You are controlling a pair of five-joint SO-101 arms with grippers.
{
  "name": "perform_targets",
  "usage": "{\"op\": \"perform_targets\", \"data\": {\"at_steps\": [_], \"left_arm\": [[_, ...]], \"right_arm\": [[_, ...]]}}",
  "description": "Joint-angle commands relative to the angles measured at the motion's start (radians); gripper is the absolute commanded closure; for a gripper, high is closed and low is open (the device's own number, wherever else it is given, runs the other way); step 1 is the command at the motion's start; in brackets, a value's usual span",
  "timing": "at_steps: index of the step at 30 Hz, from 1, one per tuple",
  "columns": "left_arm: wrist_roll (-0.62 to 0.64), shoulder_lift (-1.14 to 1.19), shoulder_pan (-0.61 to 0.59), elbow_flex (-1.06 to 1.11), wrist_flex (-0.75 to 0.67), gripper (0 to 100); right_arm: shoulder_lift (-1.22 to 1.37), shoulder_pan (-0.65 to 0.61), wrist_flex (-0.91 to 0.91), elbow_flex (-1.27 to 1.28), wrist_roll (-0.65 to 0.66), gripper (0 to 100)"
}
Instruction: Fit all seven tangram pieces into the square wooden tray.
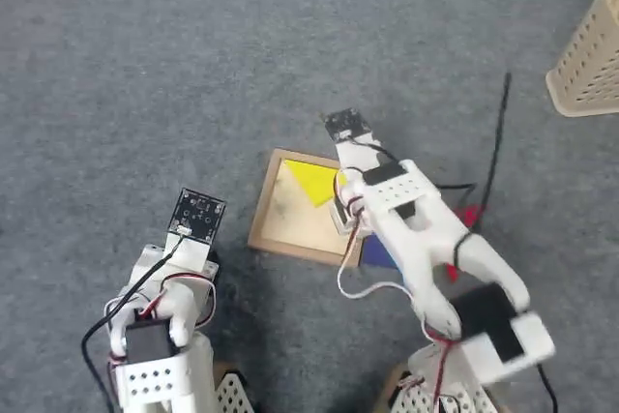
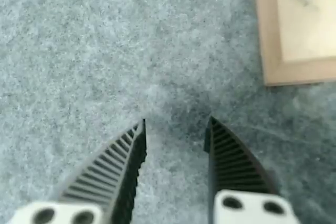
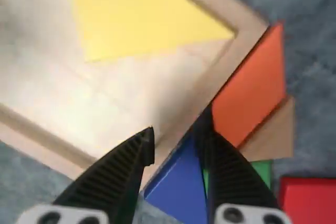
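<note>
Grasp pending: right gripper [image 3: 176,142] spread, empty, astride tray [image 3: 231,61] right rim and blue piece [image 3: 176,192]; best shifted onto blue alone, clear of orange piece [image 3: 252,93]; left gripper [image 2: 176,129] spread, idle.

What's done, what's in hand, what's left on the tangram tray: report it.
Done: the yellow piece lies in the wooden tray. In hand: nothing gripped; the right gripper hangs open over the tray's rim and the blue piece, the left gripper open over carpet. Left: blue, the orange piece, tan piece, green piece and red piece lie outside the tray.
</note>
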Motion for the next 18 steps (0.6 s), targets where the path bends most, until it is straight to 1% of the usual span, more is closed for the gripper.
{"op": "perform_targets", "data": {"at_steps": [1,6,9,12,18], "left_arm": [[0.006,-0.011,0.000,-0.007,0.003,82],[0.006,-0.011,0.000,-0.007,0.003,82],[0.006,-0.011,0.000,-0.007,0.003,82],[0.006,-0.011,0.000,-0.007,0.003,82],[0.006,-0.011,0.000,-0.007,0.003,82]], "right_arm": [[0.070,-0.005,0.016,-0.091,-0.012,84.3],[0.113,-0.004,0.019,-0.107,-0.005,84.9],[0.116,0.004,0.061,-0.123,0.014,91.8],[0.122,0.036,0.101,-0.150,0.109,98.0],[0.113,0.090,0.125,-0.133,0.278,99.1]]}}
